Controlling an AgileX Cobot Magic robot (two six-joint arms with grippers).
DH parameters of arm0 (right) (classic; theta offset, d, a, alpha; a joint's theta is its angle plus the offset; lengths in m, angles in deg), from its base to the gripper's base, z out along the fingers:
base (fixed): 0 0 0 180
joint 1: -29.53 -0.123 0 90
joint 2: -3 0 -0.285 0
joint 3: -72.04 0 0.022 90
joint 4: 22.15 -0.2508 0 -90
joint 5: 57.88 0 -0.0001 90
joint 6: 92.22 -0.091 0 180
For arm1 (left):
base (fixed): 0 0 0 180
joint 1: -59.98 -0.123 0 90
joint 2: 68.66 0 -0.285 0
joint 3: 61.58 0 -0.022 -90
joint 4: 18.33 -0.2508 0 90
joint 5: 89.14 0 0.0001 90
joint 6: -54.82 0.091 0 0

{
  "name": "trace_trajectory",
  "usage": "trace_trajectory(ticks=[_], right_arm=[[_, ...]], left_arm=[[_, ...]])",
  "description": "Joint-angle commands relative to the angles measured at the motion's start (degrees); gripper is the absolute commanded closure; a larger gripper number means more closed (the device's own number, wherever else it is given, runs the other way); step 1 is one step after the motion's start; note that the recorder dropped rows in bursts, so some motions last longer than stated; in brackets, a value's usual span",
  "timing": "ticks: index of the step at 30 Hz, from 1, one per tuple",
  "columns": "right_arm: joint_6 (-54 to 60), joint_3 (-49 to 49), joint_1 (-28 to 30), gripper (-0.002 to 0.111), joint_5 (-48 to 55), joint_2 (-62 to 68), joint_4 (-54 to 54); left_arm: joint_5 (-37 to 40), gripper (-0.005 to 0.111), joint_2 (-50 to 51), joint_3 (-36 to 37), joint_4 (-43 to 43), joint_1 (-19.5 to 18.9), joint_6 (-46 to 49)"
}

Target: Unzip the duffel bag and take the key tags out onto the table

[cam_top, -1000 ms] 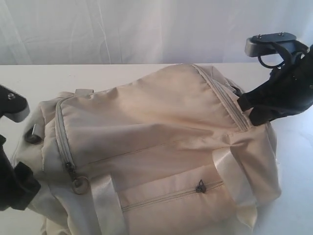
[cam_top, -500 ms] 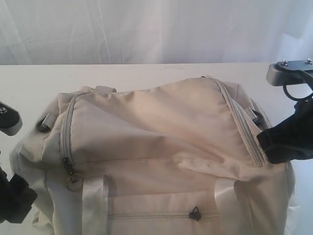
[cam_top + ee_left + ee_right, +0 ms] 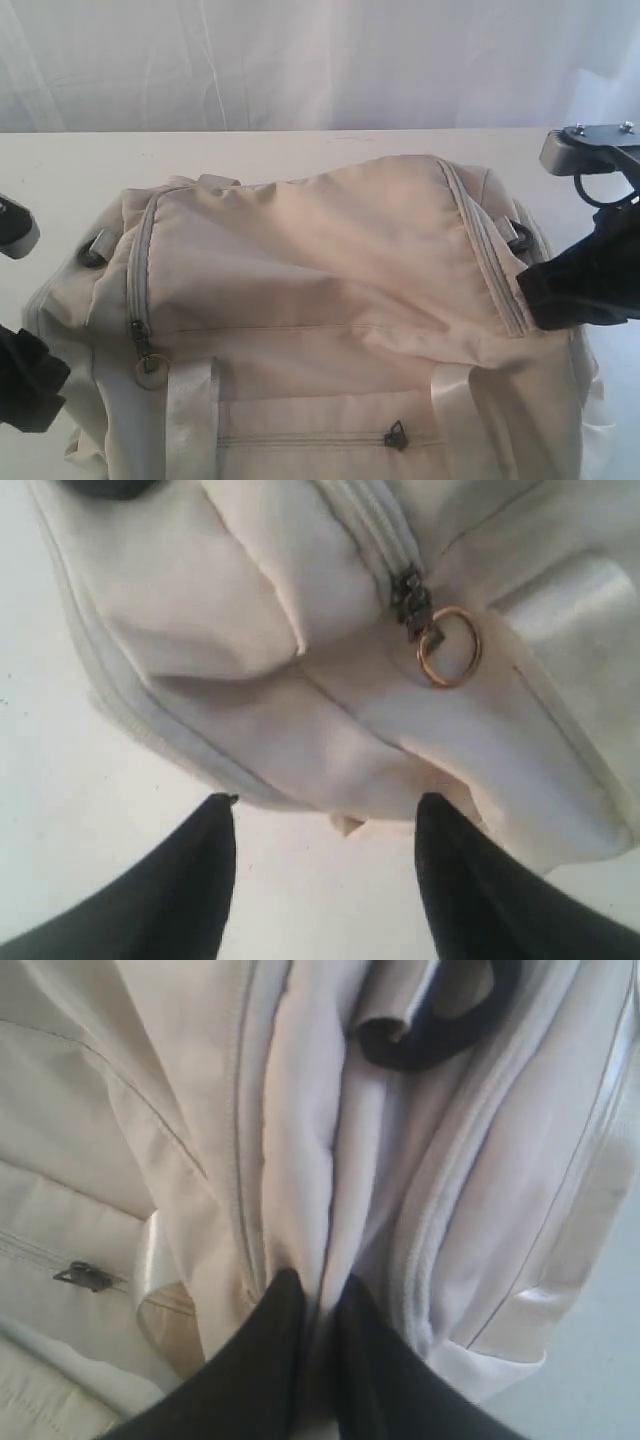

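Exterior view first: the duffel bag (image 3: 330,300) sits square in the middle of the table (image 3: 60,170), a big beige heap on a flat white top. Behind it hangs a pale white curtain (image 3: 300,60) in soft folds, filling the whole back of the room. The left gripper (image 3: 28,385) is low at the bag's left end, off the fabric. The right gripper (image 3: 540,295) is pressed against the right end, just below a dark D-ring (image 3: 518,237). The main zip runs closed, and its ring pull (image 3: 148,366) lies at the near left corner. The front pocket pull (image 3: 396,436) sits lower down.

Over to the left wrist view: two dark fingers (image 3: 190,880) stand well apart with nothing but white tabletop between them (a few tiny specks show on it). The bag's end is just beyond their tips, not touched. The brass-coloured ring pull hangs close to a pale webbing strap (image 3: 570,600).

Now the right wrist view: the black fingers (image 3: 262,1355) are pressed together on a raised fold of the bag's beige fabric, pinching it between two zip lines. A strip of white table shows at the bag's edge.
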Motion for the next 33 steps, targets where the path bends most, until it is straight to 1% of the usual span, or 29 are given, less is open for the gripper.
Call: trace_trajectory(ticks=[1, 2, 3, 5, 6, 7, 8, 9, 10, 11, 13, 14, 17, 20, 21, 23, 25, 30, 33], right_arm=[[2.13, -4.19, -0.06, 0.079, 0.02, -0.21, -0.19], [2.13, -6.35, -0.06, 0.066, 0.09, -0.21, -0.19], [2.13, -8.29, -0.06, 0.055, 0.55, -0.21, -0.19], [2.13, -11.29, -0.06, 0.047, 0.67, -0.21, -0.7], [2.13, -12.2, -0.06, 0.047, 0.67, -0.21, -1.99], [6.23, -13.15, -0.24, 0.047, 0.56, -0.21, -9.29], [11.77, -13.13, -0.69, 0.047, 0.56, -0.09, -14.87], [20.85, -13.13, -3.1, 0.048, 1.26, 0.83, -24.1], [23.1, -13.13, -5.07, 0.05, 1.26, 1.63, -27.53], [24.49, -13.13, -9.61, 0.061, -0.58, 3.48, -29.59], [26.35, -13.29, -15.11, 0.071, -3.17, 6.14, -29.59], [28.36, -13.6, -18.29, 0.074, -4.46, 7.99, -29.59], [29.68, -15.34, -27.81, 0.074, -11.01, 13.78, -29.58], [29.68, -18.35, -35.0, 0.076, -18.99, 20.16, -25.75], [29.14, -19.64, -36.46, 0.076, -20.5, 21.85, -23.67], [24.79, -22.04, -38.85, 0.076, -21.16, 25.94, -19.7], [21.42, -23.47, -40.08, 0.073, -20.64, 28.93, -17.42], [21.39, -24.22, -40.9, 0.056, -20.75, 33.37, -17.1], [21.66, -24.22, -41.42, 0.052, -20.74, 34.83, -17.27]], left_arm=[[7.73, 0.049, -3.45, -3.89, 0.29, -0.15, 2.41], [8.29, 0.049, -5.0, -4.8, 0.29, -0.15, 2.69], [8.15, 0.049, -6.61, -4.85, 0.29, -0.15, 3.58], [9.37, 0.049, -8.2, -4.74, 0.29, -0.15, 5.62], [9.96, 0.049, -8.48, -4.74, 0.29, -0.15, 6.11], [10.8, 0.049, -9.02, -4.74, 0.09, -0.15, 7.09], [11.27, 0.049, -9.01, -4.74, 0.03, -0.15, 7.55], [11.97, 0.049, -9.01, -4.74, -1.07, -0.15, 7.68], [12.25, 0.049, -9.01, -4.74, -1.9, -0.15, 7.68], [12.55, 0.049, -9.01, -4.74, -3.31, -0.15, 7.45], [12.72, 0.049, -9.01, -4.74, -4.04, -0.15, 7.34], [12.83, 0.049, -9.01, -4.74, -4.18, -0.15, 7.34], [14.03, 0.049, -9.01, -4.74, -5.23, -0.15, 7.48], [17.07, 0.049, -9.01, -4.74, -8.09, -0.15, 7.48], [17.76, 0.049, -9.01, -4.74, -8.9, -0.15, 7.48], [18.52, 0.049, -9.01, -4.74, -10.84, -0.15, 7.0], [18.59, 0.049, -9.01, -4.74, -11.41, -0.15, 7.02], [17.67, 0.049, -9.01, -4.74, -11.41, -0.15, 7.02], [17.54, 0.049, -9.01, -4.74, -11.31, -0.15, 7.02]])
